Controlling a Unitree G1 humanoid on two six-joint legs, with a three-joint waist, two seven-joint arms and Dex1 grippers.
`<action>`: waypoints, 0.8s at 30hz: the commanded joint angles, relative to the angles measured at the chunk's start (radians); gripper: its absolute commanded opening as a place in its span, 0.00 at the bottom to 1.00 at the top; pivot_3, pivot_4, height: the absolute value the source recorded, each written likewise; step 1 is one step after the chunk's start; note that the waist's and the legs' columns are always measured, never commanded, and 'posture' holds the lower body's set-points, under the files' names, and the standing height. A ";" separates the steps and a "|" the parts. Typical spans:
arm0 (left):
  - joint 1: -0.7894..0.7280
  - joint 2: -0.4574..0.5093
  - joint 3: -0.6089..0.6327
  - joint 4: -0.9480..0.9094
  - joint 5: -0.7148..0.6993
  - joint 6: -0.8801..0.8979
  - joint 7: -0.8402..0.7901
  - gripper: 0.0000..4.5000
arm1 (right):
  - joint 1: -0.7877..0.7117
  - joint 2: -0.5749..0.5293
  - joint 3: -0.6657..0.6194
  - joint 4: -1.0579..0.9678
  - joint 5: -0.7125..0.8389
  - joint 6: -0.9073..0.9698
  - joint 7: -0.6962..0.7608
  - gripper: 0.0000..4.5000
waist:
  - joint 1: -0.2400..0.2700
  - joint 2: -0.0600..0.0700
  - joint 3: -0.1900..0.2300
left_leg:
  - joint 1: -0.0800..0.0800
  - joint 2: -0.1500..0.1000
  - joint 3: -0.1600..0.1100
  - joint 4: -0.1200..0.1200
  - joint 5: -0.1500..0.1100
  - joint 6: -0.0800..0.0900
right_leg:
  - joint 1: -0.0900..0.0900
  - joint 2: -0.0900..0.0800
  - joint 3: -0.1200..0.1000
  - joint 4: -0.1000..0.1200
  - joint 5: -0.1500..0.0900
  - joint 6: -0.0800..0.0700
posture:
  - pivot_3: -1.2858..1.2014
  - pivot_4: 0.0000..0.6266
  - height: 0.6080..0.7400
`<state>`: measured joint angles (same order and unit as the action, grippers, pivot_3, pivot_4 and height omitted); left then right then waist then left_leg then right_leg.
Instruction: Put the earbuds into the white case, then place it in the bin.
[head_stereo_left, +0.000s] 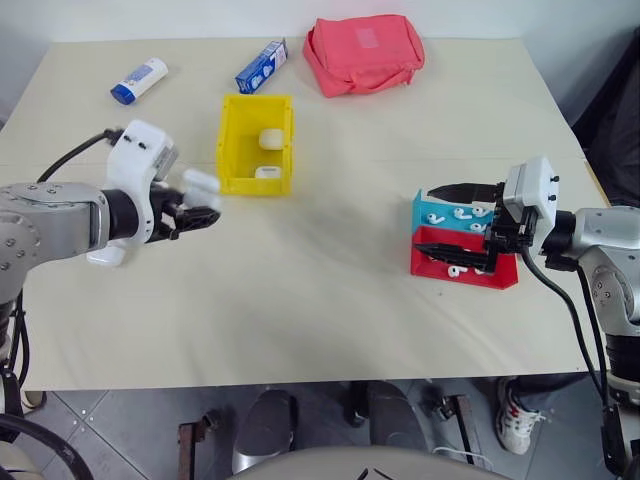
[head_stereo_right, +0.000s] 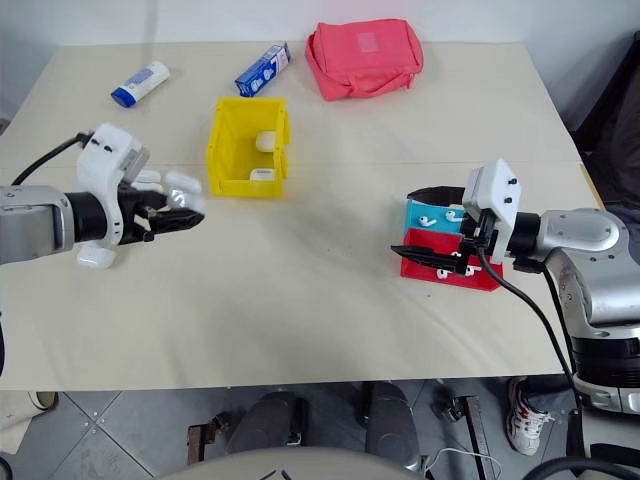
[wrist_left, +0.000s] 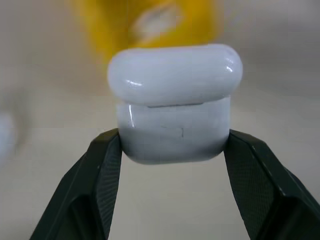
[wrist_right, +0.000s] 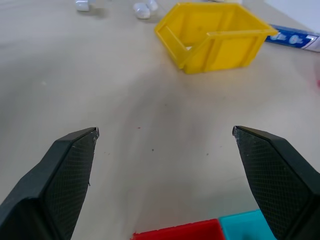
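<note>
The left gripper (head_stereo_left: 200, 215) is clamped on the white case (wrist_left: 174, 102), its two black fingers (wrist_left: 102, 170) pressing the case's lower half from either side, lid pointing forward past the fingertips, held clear of the table (head_stereo_left: 320, 300) at about eight o'clock from the bin (head_stereo_left: 256, 145). Two more cases lie inside that yellow bin. The right gripper (head_stereo_left: 462, 222) hangs with its jaws spread wide and empty over the teal tray (head_stereo_left: 425, 212) and red tray (head_stereo_left: 497, 275), where the earbuds (head_stereo_left: 461, 213) lie, at four o'clock from the bin

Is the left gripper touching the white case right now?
Touching. In the left wrist view the left gripper has both black fingers pressed against the sides of the white case, with no gap.
</note>
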<state>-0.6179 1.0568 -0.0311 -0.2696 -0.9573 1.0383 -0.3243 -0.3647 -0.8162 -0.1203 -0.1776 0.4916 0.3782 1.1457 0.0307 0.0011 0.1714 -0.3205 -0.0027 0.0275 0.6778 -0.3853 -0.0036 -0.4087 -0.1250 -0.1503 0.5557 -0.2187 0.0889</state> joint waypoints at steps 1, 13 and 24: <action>-0.034 -0.102 -0.030 0.017 0.160 -0.336 -0.281 0.61 | 0.037 -0.023 -0.056 -0.087 0.024 0.042 -0.049 1.00 | 0.001 -0.001 0.000 | -0.001 0.000 0.000 0.000 0.000 0.001 | 0.000 0.000 0.000 -0.001 0.000 0.001 | 0.52 0.24 1.00; -0.183 -0.636 -0.131 0.474 0.429 -0.999 -0.774 0.61 | 0.234 -0.006 -0.155 -0.361 0.080 0.240 -0.286 1.00 | 0.020 -0.002 0.000 | -0.002 0.003 0.007 0.003 0.002 0.011 | 0.000 0.001 -0.001 -0.003 0.005 0.002 | 0.52 0.24 1.00; -0.149 -0.836 -0.153 0.584 0.492 -1.185 -0.970 0.61 | 0.348 -0.085 -0.282 -0.513 0.143 0.539 -0.457 1.00 | 0.023 -0.001 0.000 | -0.008 0.005 0.003 0.005 -0.002 0.024 | 0.000 -0.004 0.002 -0.007 0.008 0.006 | 0.52 0.24 1.00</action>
<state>-0.7758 0.2328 -0.1785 0.3305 -0.4677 -0.1223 -1.2768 -0.0179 -0.8845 -0.3612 -0.6469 0.6076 0.8772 0.7081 0.0536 -0.0001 0.1711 -0.3283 0.0017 0.0309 0.6830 -0.3878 0.0218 -0.4087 -0.1298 -0.1474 0.5482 -0.2101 0.0952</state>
